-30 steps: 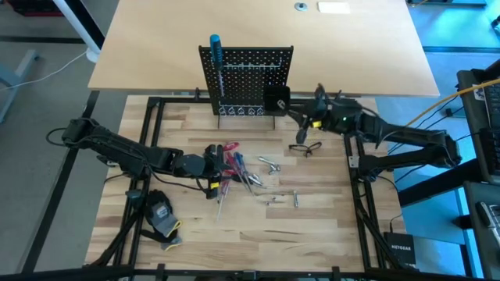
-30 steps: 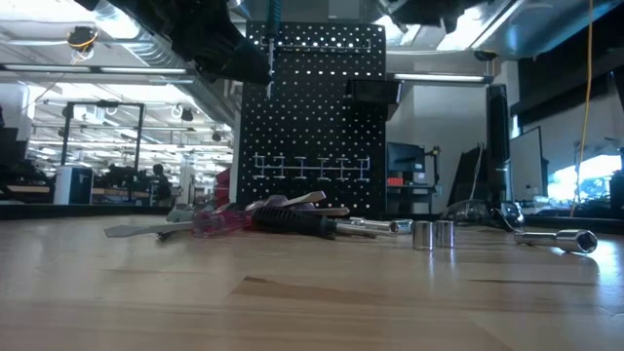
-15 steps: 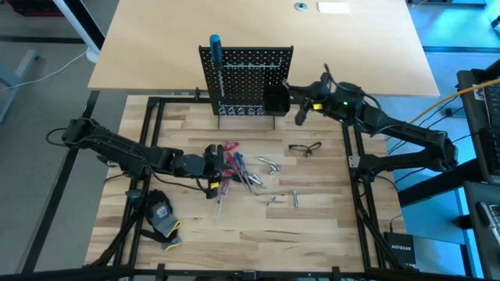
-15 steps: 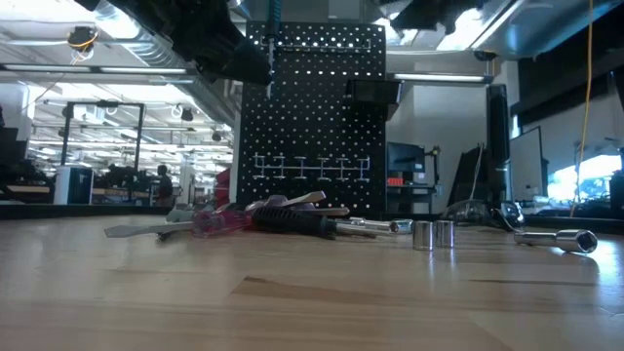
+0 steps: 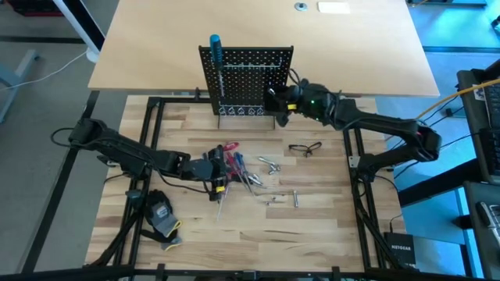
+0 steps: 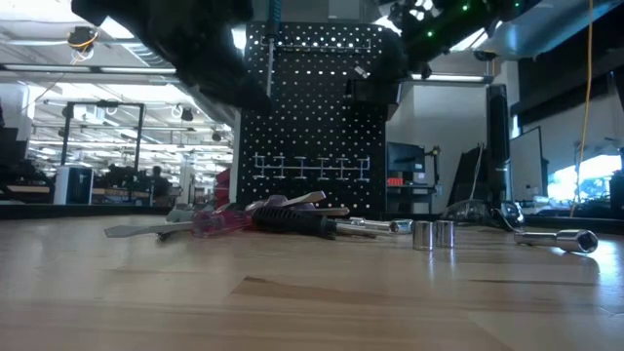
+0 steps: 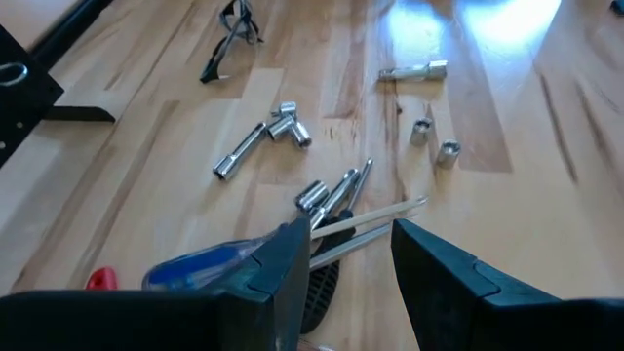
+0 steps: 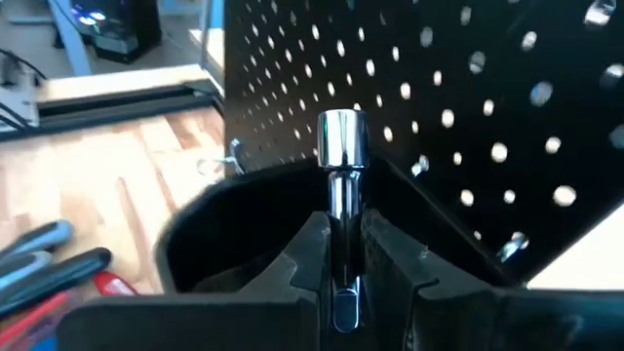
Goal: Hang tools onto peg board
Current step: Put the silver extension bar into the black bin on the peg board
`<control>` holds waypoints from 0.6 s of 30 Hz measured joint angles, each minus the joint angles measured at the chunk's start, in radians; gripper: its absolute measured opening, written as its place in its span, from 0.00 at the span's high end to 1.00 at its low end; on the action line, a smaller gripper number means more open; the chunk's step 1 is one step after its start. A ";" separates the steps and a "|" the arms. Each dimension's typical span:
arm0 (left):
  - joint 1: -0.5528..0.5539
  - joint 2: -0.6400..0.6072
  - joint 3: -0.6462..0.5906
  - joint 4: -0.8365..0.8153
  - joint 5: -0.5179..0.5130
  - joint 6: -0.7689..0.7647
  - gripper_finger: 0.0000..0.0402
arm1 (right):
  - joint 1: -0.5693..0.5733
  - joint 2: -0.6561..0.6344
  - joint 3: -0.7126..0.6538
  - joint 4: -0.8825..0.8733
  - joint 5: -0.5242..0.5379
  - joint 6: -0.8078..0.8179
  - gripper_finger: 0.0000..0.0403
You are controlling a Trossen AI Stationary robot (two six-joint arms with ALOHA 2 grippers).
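High view looks down at a slant; low view sits level on the counter; both share the peg board.

The black peg board stands upright near the counter's far edge, a blue screwdriver hanging on it; loose tools lie mid-counter.

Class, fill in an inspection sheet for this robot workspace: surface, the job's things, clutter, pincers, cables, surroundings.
Surface: wooden tabletop, butcher-block planks.
Job's things: peg board upright at the back, blue-handled screwdriver hung on it; loose tools and silver sockets mid-table.
Clutter: safety glasses; black-and-yellow glove.
Pincers: right pincer shut on a silver socket bit over the board's small black bin; left pincer open above the screwdriver pile.
Cables: yellow cable at the right edge.
Surroundings: workshop hall behind the table; a distant person.
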 joint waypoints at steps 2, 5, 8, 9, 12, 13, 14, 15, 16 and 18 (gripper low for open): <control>0.000 0.005 0.000 0.001 0.000 0.001 0.66 | 0.000 0.003 0.000 0.001 0.006 0.001 0.88; 0.000 0.005 0.000 0.005 0.000 0.001 0.66 | 0.001 0.003 0.000 0.001 0.008 0.003 0.88; 0.000 0.005 0.000 0.008 0.000 0.001 0.66 | 0.001 0.003 0.000 0.000 0.012 0.003 0.88; 0.000 0.004 0.000 0.009 0.000 0.001 0.66 | 0.001 0.003 0.000 0.000 0.012 0.003 0.88; 0.000 0.004 0.000 0.008 0.000 0.001 0.66 | 0.001 0.003 0.000 -0.001 0.012 0.003 0.85; 0.000 0.004 0.000 0.009 0.000 0.001 0.66 | 0.001 0.003 0.000 0.000 0.012 0.003 0.83; 0.000 0.004 0.000 0.010 0.000 0.001 0.66 | 0.001 0.003 0.000 0.002 0.012 0.003 0.81; 0.000 0.004 0.000 0.009 0.000 0.001 0.66 | 0.001 0.002 0.000 0.003 0.012 0.003 0.78; 0.000 0.004 0.000 0.009 0.000 0.001 0.66 | 0.001 0.001 0.000 0.002 0.012 0.002 0.76; 0.000 0.004 0.000 0.009 0.000 0.001 0.66 | 0.002 -0.001 0.000 0.002 0.012 -0.003 0.71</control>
